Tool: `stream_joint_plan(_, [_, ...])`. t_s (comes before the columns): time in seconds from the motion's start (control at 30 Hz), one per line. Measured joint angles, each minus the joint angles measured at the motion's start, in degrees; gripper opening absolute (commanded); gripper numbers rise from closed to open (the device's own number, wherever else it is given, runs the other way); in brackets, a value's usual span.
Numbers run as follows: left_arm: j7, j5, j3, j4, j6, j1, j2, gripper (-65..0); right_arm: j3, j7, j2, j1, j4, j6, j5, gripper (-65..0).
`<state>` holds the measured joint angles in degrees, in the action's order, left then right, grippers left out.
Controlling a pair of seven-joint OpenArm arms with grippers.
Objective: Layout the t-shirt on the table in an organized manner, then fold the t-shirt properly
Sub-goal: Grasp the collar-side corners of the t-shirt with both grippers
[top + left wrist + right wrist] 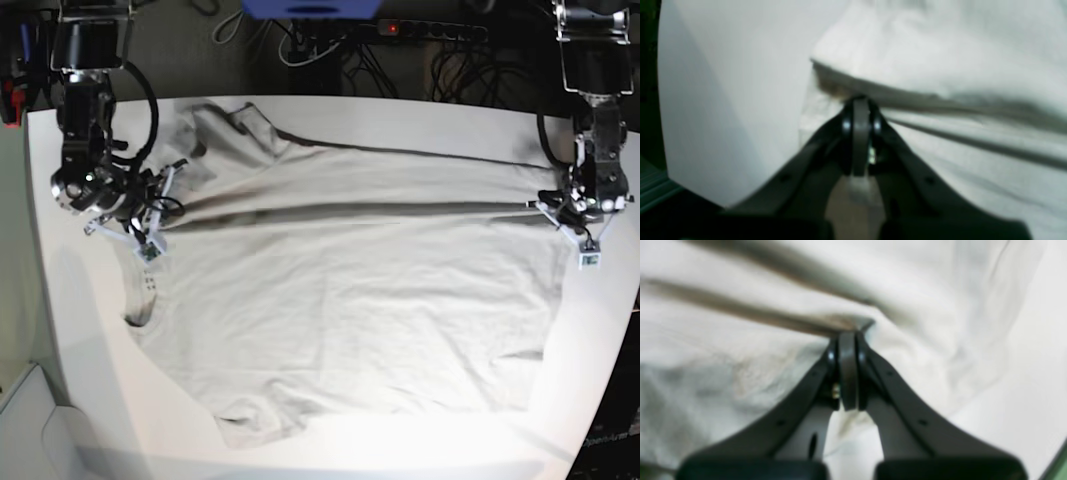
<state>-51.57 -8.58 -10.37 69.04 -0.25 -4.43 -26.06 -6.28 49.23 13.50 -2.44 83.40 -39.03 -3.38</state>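
Judging the risk: cloth slip from either grip likely under uneven tension, leaving the ridge between them as a lasting crease; dragging toward one side likely to bunch the shirt. Left gripper (858,110) clamped together on an edge of the t-shirt (350,300), folded cloth directly ahead of its tips. Right gripper (847,340) likewise pinched on a fold. Shirt spread across the table (450,120), stretched taut between both tools.

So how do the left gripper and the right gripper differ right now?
The left gripper pinches the t-shirt at the hem end; the right gripper pinches it at the collar end. The right one hangs fairly straight, while the left one is more tilted. Both are shut on a long ridge of cloth stretched between them.
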Motion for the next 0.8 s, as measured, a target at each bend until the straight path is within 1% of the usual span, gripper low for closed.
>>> stream_joint_plan(0.07, [1.3,0.1,-0.1,-1.5,0.0,-0.9,0.2,-64.8,-0.1,-1.2,0.0,-1.7,-2.4,0.0,-0.3,-65.0])
stream_joint_plan(0.13, [1.4,1.1,-0.1,-1.9,0.0,-1.7,0.8,-64.8,-0.1,-1.9,0.0,-4.2,-5.1,0.0,-0.1,-65.0])
stream_joint_plan(0.27, [1.6,1.5,-0.1,-1.9,0.0,-2.2,1.5,-64.8,0.0,-1.4,-0.2,-7.7,-8.1,-0.1,0.4,-65.0])
stream_joint_plan(0.33, [1.2,1.5,-0.4,-1.3,0.0,-2.4,2.1,-64.8,0.1,0.3,-0.2,-8.7,-8.0,-0.1,1.3,-65.0])
stream_joint_plan(0.4, [0.6,1.0,-0.4,0.4,0.0,-2.2,2.9,-64.8,0.1,0.7,0.2,-9.0,-5.8,-0.1,1.7,-65.0])
stream_joint_plan(0.47, [-0.9,-1.1,0.0,3.0,0.0,-1.8,3.6,-64.8,0.1,0.5,1.0,-8.7,-0.8,-0.1,1.6,-65.0])
stream_joint_plan(0.5, [-1.7,-1.1,0.0,4.3,0.0,-1.4,3.7,-64.8,-0.1,0.8,1.1,-8.3,1.5,-0.1,1.5,-65.0])
stream_joint_plan(0.6, [-5.9,-0.9,-1.4,8.6,0.0,-0.8,3.7,-64.8,-0.1,3.3,1.0,-6.2,7.1,-0.1,1.6,-65.0])
stream_joint_plan(0.67, [-7.5,-0.9,-3.6,12.7,0.0,-0.7,3.7,-64.8,0.0,5.4,0.9,-4.6,10.7,-0.1,1.6,-62.3])
stream_joint_plan(0.73, [-8.1,-0.7,-5.6,16.0,0.0,-0.4,3.4,-64.6,0.0,6.9,0.9,-3.3,14.0,-0.1,1.3,-57.0])
stream_joint_plan(0.8, [-9.7,-0.4,-6.6,18.1,0.0,0.9,3.2,-64.5,-0.1,8.8,0.9,-1.4,17.1,-0.1,1.3,-50.2])
